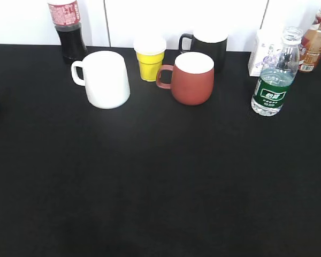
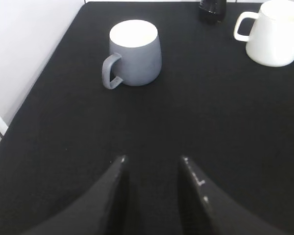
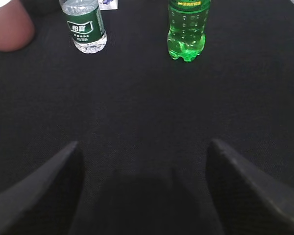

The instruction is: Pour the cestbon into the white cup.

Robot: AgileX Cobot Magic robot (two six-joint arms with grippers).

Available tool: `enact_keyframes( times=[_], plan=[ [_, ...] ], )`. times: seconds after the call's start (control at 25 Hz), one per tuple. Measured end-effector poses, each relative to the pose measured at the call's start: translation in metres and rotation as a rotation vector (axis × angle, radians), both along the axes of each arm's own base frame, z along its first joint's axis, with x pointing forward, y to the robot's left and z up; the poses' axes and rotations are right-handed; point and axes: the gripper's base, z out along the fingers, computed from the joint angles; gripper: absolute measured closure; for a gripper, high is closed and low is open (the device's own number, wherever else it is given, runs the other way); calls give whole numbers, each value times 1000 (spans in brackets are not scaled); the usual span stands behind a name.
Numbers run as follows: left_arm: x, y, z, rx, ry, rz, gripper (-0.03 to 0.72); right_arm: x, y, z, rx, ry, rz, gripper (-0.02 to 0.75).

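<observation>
The cestbon (image 1: 275, 75) stands upright at the right side of the black table (image 1: 160, 182), just in front of a white carton (image 1: 259, 51) and near a brown drink bottle (image 1: 314, 37), well apart from the white cup (image 1: 102, 79), which sits at the left rear with its handle turned left. You can expect the bottle to be light and thin-walled: clear plastic that will dent if you squeeze hard, and smooth enough to slip, so take it around the labelled middle, where the wrap offers some grip, not at the narrow neck. It looks mostly full and a pale cap shows on its neck, so a tilt would probably not spill. Its dark green label carries white characters in a white-edged box, too small to read for certain. The cola bottle (image 1: 68, 29) behind the cup has a red label whose print is not legible. In the right wrist view your right gripper (image 3: 144, 161) hangs spread wide and empty, facing the bottle and a bright green soda bottle (image 3: 187, 29) with a line of yellow print on its label. Your left gripper (image 2: 152, 169) is parted and empty too, a grey mug (image 2: 133, 54) ahead of it.
</observation>
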Motion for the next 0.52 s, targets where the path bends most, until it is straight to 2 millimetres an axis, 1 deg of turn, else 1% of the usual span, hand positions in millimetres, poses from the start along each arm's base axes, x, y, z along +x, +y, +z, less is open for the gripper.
enact_keyframes(
  times=[0.16, 0.52],
  plan=[
    [0, 0, 0, 0, 0, 0, 444, 0, 0, 0, 1, 0, 0, 151],
    [0, 0, 0, 0, -1, 0, 447, 0, 0, 0, 1, 0, 0, 152]
  ],
)
